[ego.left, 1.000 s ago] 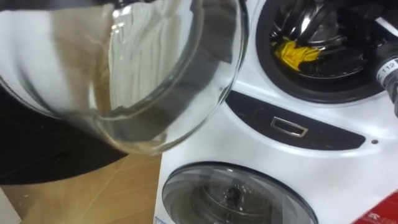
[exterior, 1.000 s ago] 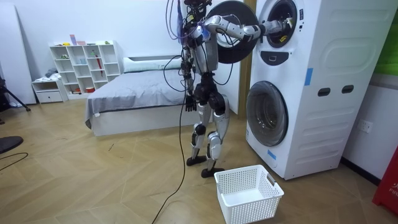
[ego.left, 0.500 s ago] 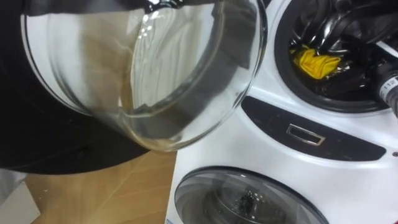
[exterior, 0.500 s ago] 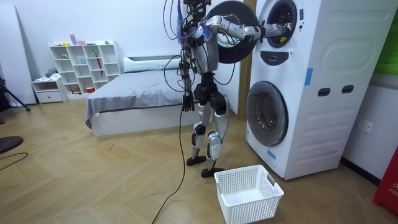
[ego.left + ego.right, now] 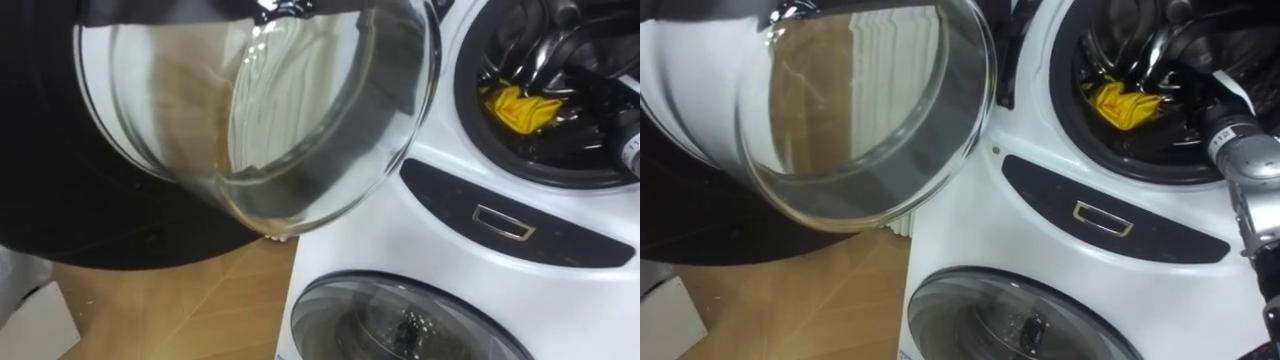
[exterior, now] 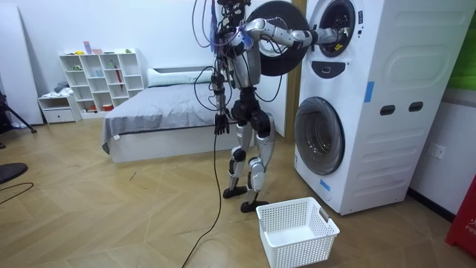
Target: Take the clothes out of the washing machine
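Since the right hand [image 5: 1165,50] is deep inside the upper drum [image 5: 1160,160], we cannot tell whether it is open or closed. It sits just to the right of a yellow cloth [image 5: 1120,103], which lies in the drum toward its left side; we cannot confirm contact between the two. The forearm enters the opening from the right. The round door [image 5: 260,110] stands swung open to the left of the opening, its glass bowl facing us. Below the drum runs a dark panel [image 5: 1102,218], and under that is a closed lower door [image 5: 1010,320]. We note in the room view that the robot stands upright before the washer [image 6: 372,97], right arm raised to the drum. The left hand [image 6: 219,123] hangs at its side, open. A white basket [image 6: 297,231] sits on the floor [image 6: 111,216] near its feet.
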